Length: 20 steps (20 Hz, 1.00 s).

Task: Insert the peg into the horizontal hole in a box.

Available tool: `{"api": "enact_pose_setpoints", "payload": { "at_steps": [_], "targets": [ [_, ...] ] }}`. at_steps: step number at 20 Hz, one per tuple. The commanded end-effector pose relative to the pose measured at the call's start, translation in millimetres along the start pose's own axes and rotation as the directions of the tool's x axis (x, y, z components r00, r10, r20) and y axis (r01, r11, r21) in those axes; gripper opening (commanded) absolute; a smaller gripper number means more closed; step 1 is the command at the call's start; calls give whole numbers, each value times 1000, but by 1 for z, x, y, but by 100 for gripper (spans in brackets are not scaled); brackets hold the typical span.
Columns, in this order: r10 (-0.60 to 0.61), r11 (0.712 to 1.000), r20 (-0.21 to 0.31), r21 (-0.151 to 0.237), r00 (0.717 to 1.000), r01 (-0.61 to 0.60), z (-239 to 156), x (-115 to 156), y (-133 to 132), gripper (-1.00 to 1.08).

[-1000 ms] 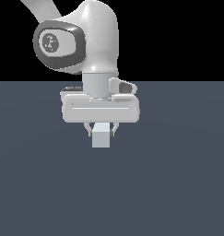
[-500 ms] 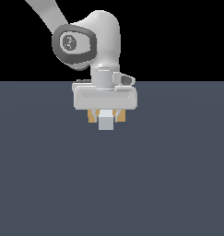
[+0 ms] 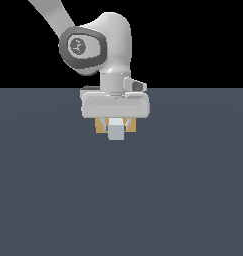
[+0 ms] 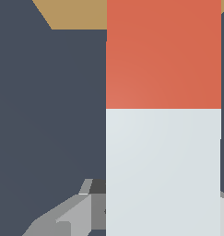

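the white arm reaches down from about eleven o'clock in the exterior view and ends in a broad pale hand whose claw [image 3: 116, 125] sits low over the dark grey desk [image 3: 118, 200]. the claw is clamped on the peg [image 3: 116, 131], which points toward the camera in that view so that only its pale square end face shows, just below the middle of the hand. behind the peg, at roughly nine and three o'clock of that end face, slivers of the tan box [image 3: 100, 126] show on either side, mostly covered by the hand and the peg itself. the hole in the box cannot be seen from either camera. in the wrist view the peg [image 4: 163, 115] fills much of the frame as a long bar, pale grey-white nearer the claw and orange-red at the far end, and that orange end overlaps the tan face of the box [image 4: 72, 14] at the picture's edge; whether the tip has entered the box cannot be told. grey parts of the claw's fingers [image 4: 67, 216] show beside the pale section of the peg.
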State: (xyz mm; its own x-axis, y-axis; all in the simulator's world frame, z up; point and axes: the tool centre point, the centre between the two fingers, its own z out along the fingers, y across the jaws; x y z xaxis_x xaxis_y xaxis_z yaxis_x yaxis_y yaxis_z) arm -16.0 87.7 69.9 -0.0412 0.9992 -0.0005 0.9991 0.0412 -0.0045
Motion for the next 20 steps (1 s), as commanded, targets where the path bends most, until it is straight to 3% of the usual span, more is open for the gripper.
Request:
{"api": "enact_pose_setpoints", "payload": {
  "at_steps": [1,11,20],
  "targets": [
    [-2,1000,-1,-6,1000,2,-4,4,4,-100],
    [-3,1000,-1,-4,1000,3,-3,14,2,-100],
    [-2,1000,-1,-6,1000,2,-4,78,2,-100]
  ]
}}
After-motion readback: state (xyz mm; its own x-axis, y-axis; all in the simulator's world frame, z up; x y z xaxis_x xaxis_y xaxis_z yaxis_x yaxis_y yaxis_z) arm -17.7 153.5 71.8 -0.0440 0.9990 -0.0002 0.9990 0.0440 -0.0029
